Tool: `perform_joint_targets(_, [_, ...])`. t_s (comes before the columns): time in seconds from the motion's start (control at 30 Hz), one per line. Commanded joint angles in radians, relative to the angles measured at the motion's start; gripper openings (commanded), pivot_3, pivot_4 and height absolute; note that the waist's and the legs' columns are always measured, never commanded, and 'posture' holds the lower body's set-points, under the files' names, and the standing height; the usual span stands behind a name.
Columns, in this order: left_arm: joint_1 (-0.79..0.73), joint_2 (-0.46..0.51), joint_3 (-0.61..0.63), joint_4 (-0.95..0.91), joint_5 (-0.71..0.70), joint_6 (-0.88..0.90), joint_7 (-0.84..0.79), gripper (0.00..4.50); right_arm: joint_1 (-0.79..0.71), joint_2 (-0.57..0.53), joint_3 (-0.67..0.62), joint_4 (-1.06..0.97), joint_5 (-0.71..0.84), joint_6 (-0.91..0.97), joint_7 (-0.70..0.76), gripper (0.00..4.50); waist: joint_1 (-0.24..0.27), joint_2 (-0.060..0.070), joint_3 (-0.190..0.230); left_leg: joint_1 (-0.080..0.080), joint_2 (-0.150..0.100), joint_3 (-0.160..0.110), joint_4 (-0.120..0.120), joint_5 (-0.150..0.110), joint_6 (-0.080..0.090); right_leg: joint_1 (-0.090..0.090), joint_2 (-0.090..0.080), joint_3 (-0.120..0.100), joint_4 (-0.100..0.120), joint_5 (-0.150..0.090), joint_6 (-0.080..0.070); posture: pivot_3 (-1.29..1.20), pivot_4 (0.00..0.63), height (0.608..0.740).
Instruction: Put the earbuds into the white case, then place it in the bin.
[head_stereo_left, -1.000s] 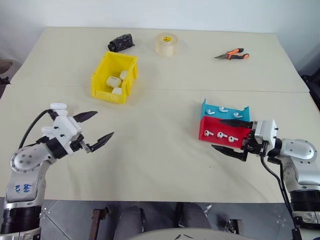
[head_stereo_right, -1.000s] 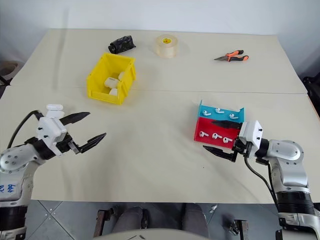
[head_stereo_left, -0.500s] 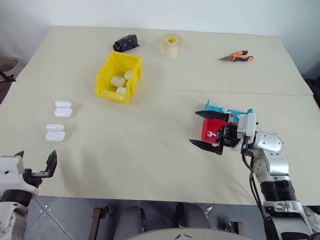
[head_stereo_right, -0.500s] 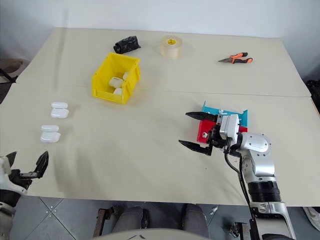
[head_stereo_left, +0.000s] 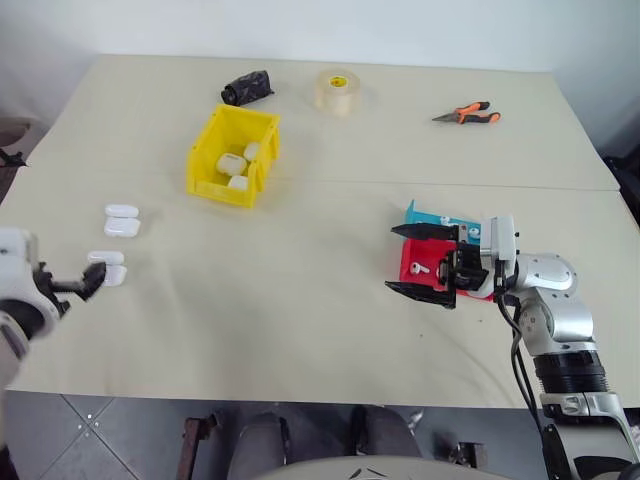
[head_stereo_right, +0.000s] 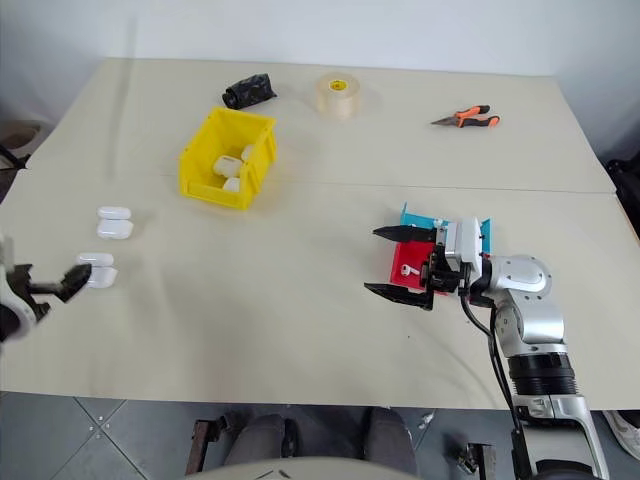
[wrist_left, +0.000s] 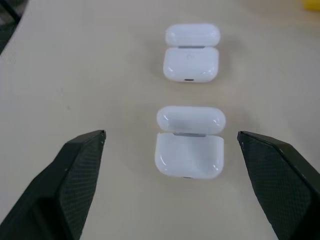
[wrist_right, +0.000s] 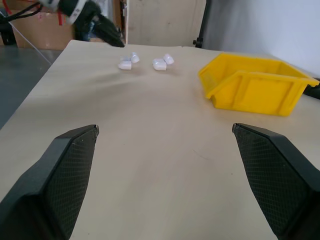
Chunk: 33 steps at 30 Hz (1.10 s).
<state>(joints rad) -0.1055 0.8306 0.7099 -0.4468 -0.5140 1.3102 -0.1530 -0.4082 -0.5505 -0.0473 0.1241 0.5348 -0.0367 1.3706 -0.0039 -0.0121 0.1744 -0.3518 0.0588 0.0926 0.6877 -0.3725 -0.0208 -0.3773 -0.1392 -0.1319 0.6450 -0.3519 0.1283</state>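
Swinging outward since half a second ago, the left gripper (wrist_left: 170, 140) now hangs open-jawed facing two open cases on the table (head_stereo_left: 300, 300); the nearer white case (wrist_left: 189, 142) lies at its twelve o'clock, untouched.

No legible text, label, brand or number is showing on any object; the mark on the tape roll (head_stereo_left: 336, 90) at the table's far side is staying unreadable.
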Motion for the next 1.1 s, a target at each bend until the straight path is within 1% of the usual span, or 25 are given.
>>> perform_joint_targets(0.03, [-0.119, 0.057, -0.058, 0.109, 0.005, 0.147, -0.011, 4.48, -0.007, -0.003, -0.008, -0.038, 0.015, 0.011, 0.001, 4.5, 0.0, 0.0, 0.0, 0.0, 0.0, 0.0, -0.001, 0.0, 0.0, 0.0, 0.0, 0.0, -0.001, 0.0, 0.0, 0.0, 0.15, 0.74])
perform_joint_targets(0.1, [-0.202, 0.078, -0.094, 0.185, 0.028, 0.227, -0.003, 4.48, -0.005, 0.002, -0.007, -0.049, 0.015, 0.014, -0.003, 4.5, 0.0, 0.0, 0.0, 0.0, 0.0, 0.001, -0.002, 0.0, 0.0, -0.001, 0.001, -0.001, -0.001, 0.0, 0.0, 0.0, 0.15, 0.74])
perform_joint_targets(0.17, [-0.254, 0.095, -0.13, 0.247, 0.046, 0.264, -0.006, 4.48, -0.001, 0.006, -0.007, -0.06, 0.016, 0.017, -0.008, 4.5, -0.001, 0.0, 0.0, 0.0, 0.0, 0.001, -0.002, 0.0, -0.001, -0.001, 0.001, 0.0, -0.001, 0.0, 0.0, 0.0, 0.15, 0.74])
perform_joint_targets(0.3, [-0.285, 0.119, -0.207, 0.316, 0.054, 0.278, -0.044, 4.48, 0.019, 0.013, -0.008, -0.089, 0.017, 0.018, -0.024, 4.5, -0.002, 0.0, 0.0, -0.001, 0.0, 0.002, -0.003, 0.0, -0.001, -0.002, 0.001, 0.0, -0.001, 0.0, 0.0, 0.0, 0.15, 0.74])
perform_joint_targets(0.6, [-0.285, 0.128, -0.314, 0.389, 0.082, 0.216, -0.111, 4.48, 0.056, 0.02, -0.01, -0.137, 0.02, 0.02, -0.057, 4.5, 0.0, 0.0, 0.0, -0.001, 0.0, 0.002, -0.003, 0.0, -0.001, -0.003, 0.001, 0.0, -0.001, 0.0, 0.0, 0.0, 0.15, 0.74])
perform_joint_targets(0.83, [-0.281, 0.173, -0.389, 0.455, 0.108, 0.128, -0.171, 4.48, 0.071, 0.019, -0.011, -0.153, 0.022, 0.018, -0.074, 4.5, 0.001, 0.0, 0.0, 0.0, 0.0, 0.003, -0.003, 0.001, -0.002, -0.003, 0.001, 0.001, 0.0, 0.0, 0.0, 0.0, 0.15, 0.74])
perform_joint_targets(1.07, [-0.306, 0.207, -0.446, 0.541, 0.115, 0.091, -0.227, 4.48, 0.078, 0.022, -0.008, -0.154, 0.019, 0.011, -0.081, 4.5, 0.001, 0.0, 0.0, 0.0, 0.0, 0.004, -0.003, 0.001, -0.002, -0.003, 0.001, 0.001, 0.001, 0.0, 0.0, 0.0, 0.15, 0.74])
perform_joint_targets(1.1, [-0.309, 0.208, -0.45, 0.547, 0.113, 0.092, -0.233, 4.3, 0.08, 0.023, -0.008, -0.154, 0.018, 0.009, -0.082, 4.5, 0.001, 0.001, 0.0, 0.0, 0.0, 0.004, -0.003, 0.001, -0.002, -0.003, 0.001, 0.001, 0.001, 0.0, 0.0, 0.0, 0.15, 0.74])
